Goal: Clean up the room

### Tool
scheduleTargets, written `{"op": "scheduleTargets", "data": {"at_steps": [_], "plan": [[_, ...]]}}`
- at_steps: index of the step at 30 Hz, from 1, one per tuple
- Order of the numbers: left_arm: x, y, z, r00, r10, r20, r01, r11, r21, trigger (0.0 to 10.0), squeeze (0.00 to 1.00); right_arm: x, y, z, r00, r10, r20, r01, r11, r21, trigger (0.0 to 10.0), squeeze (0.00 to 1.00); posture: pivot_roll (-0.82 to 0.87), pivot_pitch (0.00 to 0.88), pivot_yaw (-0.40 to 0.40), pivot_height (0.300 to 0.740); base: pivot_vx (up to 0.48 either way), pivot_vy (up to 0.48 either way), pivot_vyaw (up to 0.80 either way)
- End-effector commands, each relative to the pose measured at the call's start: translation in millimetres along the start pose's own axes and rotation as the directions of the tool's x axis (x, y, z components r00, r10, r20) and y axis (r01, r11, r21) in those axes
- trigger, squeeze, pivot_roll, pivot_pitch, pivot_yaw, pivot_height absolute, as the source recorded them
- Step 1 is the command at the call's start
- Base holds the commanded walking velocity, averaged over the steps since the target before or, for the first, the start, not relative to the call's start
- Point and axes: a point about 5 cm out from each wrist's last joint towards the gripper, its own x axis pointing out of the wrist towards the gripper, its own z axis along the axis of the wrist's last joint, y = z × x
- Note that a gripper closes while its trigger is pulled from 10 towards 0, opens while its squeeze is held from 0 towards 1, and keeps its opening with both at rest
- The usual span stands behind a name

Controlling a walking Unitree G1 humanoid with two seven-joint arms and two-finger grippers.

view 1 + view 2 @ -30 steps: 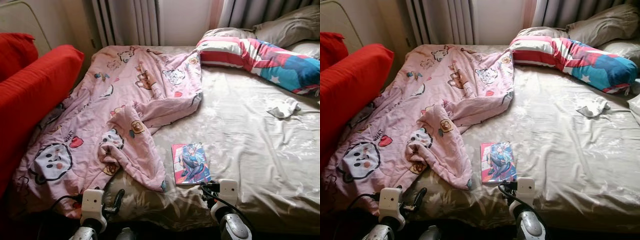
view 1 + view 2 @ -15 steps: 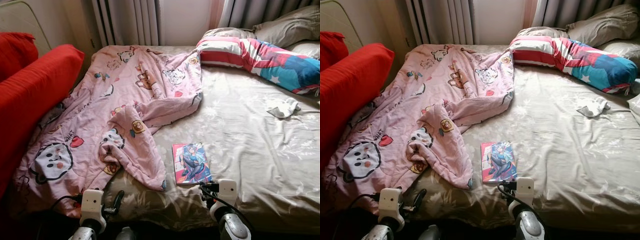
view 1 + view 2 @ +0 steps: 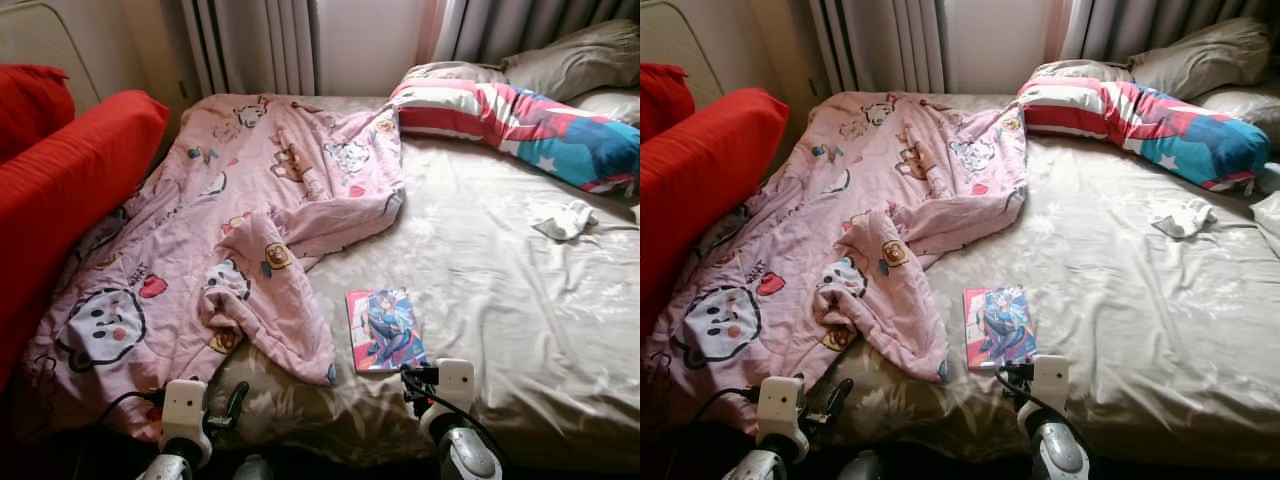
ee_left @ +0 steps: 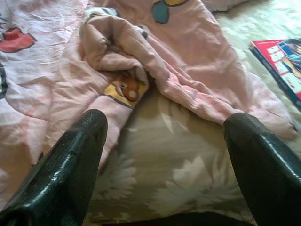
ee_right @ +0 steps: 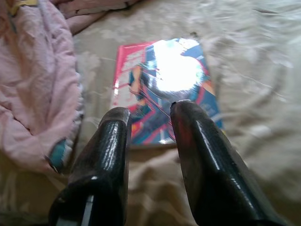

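A crumpled pink cartoon-print quilt covers the left half of the bed. A colourful comic book lies flat on the beige sheet beside the quilt's lower corner. My left gripper hovers low at the bed's near edge, open wide, facing a fold of the quilt. Just short of the book, my right gripper has its fingers a narrow gap apart, with nothing between them. A small white cloth lies at the far right.
Red cushions stand along the bed's left side. A striped red, white and blue pillow and grey pillows lie at the head. Curtains hang behind the bed.
The whole picture has slid down a little, so the camera has tipped slightly. Quilt, book and both grippers keep their places.
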Motion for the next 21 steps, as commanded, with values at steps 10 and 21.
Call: {"op": "scheduleTargets", "data": {"at_steps": [10, 21], "plan": [[-3.8, 5.4, -5.3, 1.0, 0.005, -0.029, -0.005, 1.0, 0.007, 10.0, 0.0, -1.2, 2.2, -0.5, 1.0, 0.004, 0.015, -0.004, 1.0, 0.008, 10.0, 0.0, 0.04, 0.196, 0.037, 0.605, 0.386, 0.0, 0.0], [-3.7, 5.6, -4.9, 1.0, 0.004, -0.026, -0.003, 1.0, 0.01, 10.0, 0.0, -2.6, 0.7, -3.3, 1.0, -0.006, 0.003, 0.006, 1.0, 0.011, 10.0, 0.0, 0.04, 0.198, 0.038, 0.605, 0.135, 0.0, 0.0]]}}
